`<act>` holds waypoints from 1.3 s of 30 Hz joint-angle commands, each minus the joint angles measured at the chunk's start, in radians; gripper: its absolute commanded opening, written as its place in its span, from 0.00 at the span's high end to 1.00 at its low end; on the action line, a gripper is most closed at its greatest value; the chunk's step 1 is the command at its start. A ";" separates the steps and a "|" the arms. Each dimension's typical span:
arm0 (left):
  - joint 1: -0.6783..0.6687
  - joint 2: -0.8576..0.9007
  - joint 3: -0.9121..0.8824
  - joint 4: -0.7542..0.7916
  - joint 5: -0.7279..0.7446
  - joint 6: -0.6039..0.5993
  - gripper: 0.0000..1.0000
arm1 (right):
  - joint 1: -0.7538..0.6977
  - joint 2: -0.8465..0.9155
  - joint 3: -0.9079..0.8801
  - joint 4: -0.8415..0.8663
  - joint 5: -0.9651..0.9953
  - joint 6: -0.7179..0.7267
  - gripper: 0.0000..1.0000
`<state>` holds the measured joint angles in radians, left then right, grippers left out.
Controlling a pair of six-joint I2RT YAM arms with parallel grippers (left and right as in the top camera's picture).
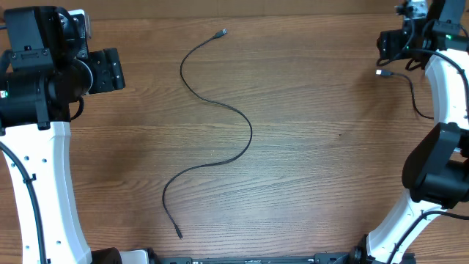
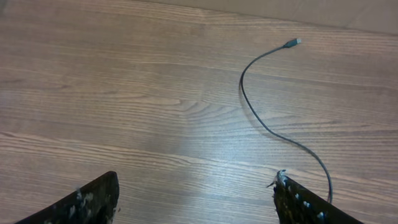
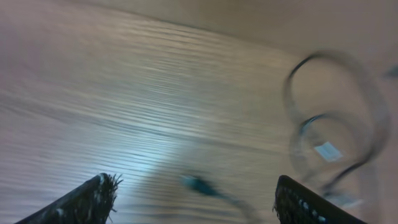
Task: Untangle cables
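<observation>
Left gripper (image 2: pixel 196 186): fingers spread wide, holding nothing. Long cable (image 1: pixel 251 133) lies ahead and right of those fingers in loose S-curve, crossing nothing.

Right gripper (image 3: pixel 193 190): fingers also wide apart and empty; view blurred. Second cable (image 1: pixel 412 101) loops ahead-right of right fingers. Its plug (image 3: pixel 198 183) lies between them on table (image 1: pixel 308 191).

Likely step: long cable looks freed, loops are your remaining job. Next, lower right fingers onto that plug, close, then draw it away from loops, clear of long cable.
</observation>
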<state>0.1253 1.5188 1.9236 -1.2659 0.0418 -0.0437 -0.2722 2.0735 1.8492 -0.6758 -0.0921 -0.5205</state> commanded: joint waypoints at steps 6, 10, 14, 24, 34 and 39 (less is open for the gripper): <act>0.005 0.000 0.001 0.027 0.007 0.045 0.20 | -0.127 0.111 0.003 0.033 0.092 -0.514 0.25; 0.005 0.000 0.001 0.048 0.008 0.044 0.20 | -0.184 0.195 0.003 0.024 0.092 -0.525 0.26; 0.005 0.000 0.001 0.055 0.011 0.040 0.21 | -0.209 0.253 0.003 0.024 0.074 -0.525 0.25; 0.005 0.000 0.001 0.053 0.031 0.037 0.22 | -0.188 0.259 0.003 0.023 -0.014 -0.500 0.28; 0.005 0.000 0.001 0.054 0.030 0.037 0.21 | -0.137 0.279 0.003 0.040 -0.018 -0.435 0.85; 0.005 0.000 0.001 0.054 0.030 0.045 0.21 | -0.138 0.308 0.003 0.042 -0.025 -0.364 0.91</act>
<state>0.1253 1.5188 1.9236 -1.2148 0.0605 -0.0185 -0.4038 2.3486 1.8473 -0.6361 -0.1032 -0.9440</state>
